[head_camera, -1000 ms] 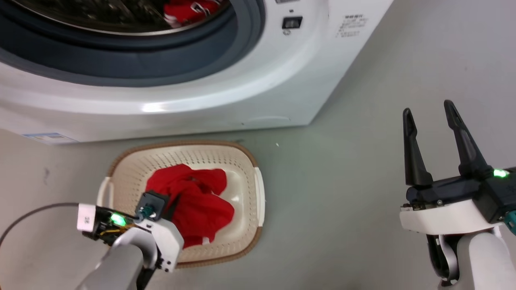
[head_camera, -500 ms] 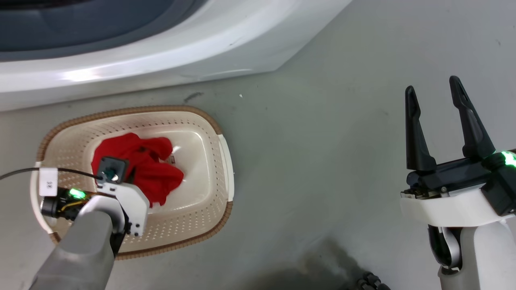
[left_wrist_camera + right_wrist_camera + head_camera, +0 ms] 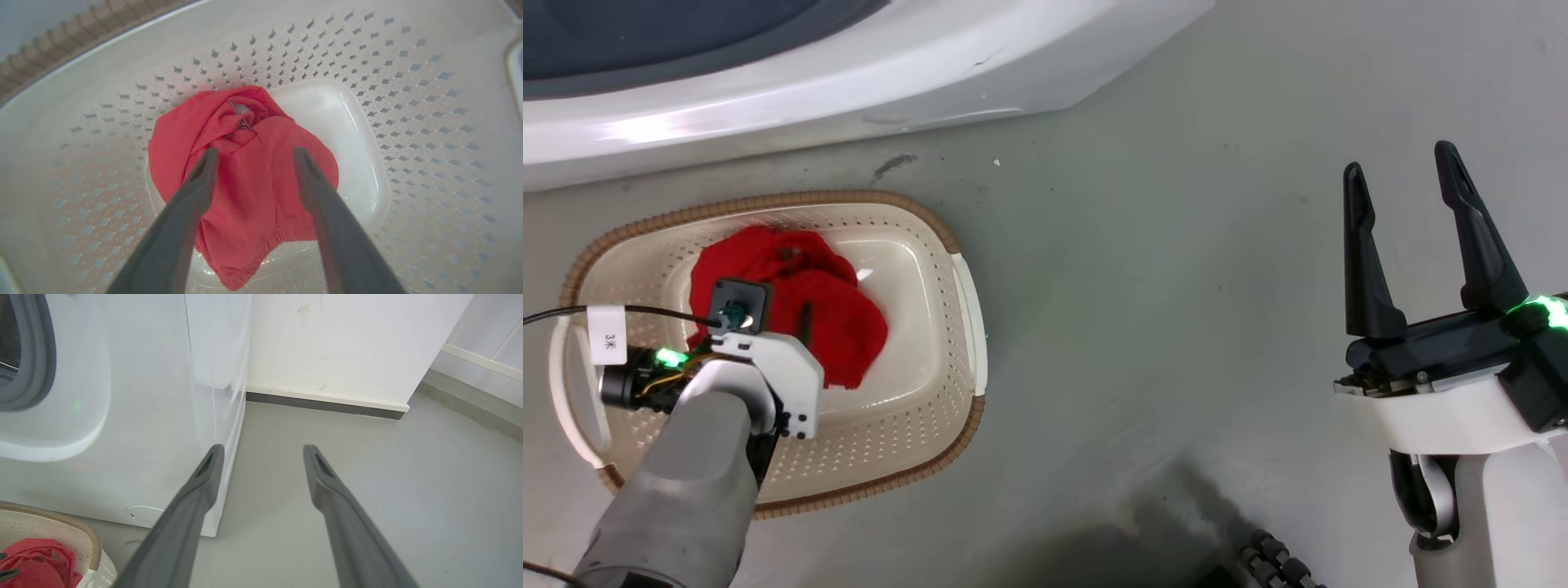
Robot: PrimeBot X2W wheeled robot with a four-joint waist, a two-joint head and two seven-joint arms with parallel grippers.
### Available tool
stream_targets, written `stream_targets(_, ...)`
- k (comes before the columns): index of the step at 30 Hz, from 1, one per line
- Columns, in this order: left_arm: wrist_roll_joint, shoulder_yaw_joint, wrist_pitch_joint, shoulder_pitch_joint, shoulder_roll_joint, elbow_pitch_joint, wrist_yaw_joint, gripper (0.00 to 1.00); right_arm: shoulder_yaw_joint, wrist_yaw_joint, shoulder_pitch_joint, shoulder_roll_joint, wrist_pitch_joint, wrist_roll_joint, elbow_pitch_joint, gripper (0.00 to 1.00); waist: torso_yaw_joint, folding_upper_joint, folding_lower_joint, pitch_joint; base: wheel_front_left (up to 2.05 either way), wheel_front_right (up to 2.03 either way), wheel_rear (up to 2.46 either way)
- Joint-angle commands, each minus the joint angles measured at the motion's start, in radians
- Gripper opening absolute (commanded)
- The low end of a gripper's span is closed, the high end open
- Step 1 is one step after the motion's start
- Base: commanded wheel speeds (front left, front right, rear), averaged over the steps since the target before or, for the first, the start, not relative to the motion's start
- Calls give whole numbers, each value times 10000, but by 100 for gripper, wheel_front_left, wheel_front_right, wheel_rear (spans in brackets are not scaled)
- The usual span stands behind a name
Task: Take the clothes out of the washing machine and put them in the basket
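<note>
The left arm's grey forearm (image 3: 678,490) comes up over the near left edge of the basket (image 3: 894,425). Its white wrist bends so that the left claw (image 3: 255,153) points down into the basket. A black cable (image 3: 645,310) with a white tag (image 3: 607,335) runs off the wrist across the basket's left side. A green lamp (image 3: 670,357) glows just beside the tag.

In the left wrist view this claw's 2 fingers are spread wide with nothing pinched between them. Whether their tips touch the cloth below cannot be told. Under them, on the basket's smooth base, lies 1 red garment (image 3: 849,327), crumpled in a heap toward the basket's left half, with a small label showing in its folds.

The washing machine (image 3: 849,82) stands just beyond the basket's far rim, showing its white front and a strip of grey door seal (image 3: 645,49). To the right of the basket lies grey floor (image 3: 1135,286).

Well to the right of the basket, the right arm is held about level above that floor. The right claw (image 3: 1399,159) points away from the robot, its 2 dark fingers spread apart and holding nothing. In the right wrist view they aim past the machine's right corner toward a white wall (image 3: 347,343), with the basket low at the left edge.
</note>
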Motion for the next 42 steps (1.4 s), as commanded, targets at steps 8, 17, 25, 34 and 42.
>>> stream_targets(8,134,413,-50,607,-135,-1337,245,100,-56,-10,13,15,-22,-105,306,100,417,0,-1,-1049,0,0,0)
stream_targets(17,767,1276,-52,1899,-111,-3645,384,100,-161,-10,249,14,-21,-267,677,100,990,0,-1,-2440,0,0,0)
stream_targets(25,1362,2334,-52,3206,-203,-5665,528,100,-137,-10,520,14,-21,-248,878,100,1276,0,-1,-3309,0,0,0)
stream_targets(34,2071,3668,-53,4328,-451,-8239,518,100,-174,-10,755,14,-20,-57,878,100,1305,0,-1,-3736,0,0,0)
stream_targets(42,2538,4330,16,3330,167,-9951,-175,100,-181,-9,485,17,-20,457,721,100,630,0,-1,-3116,0,0,0)
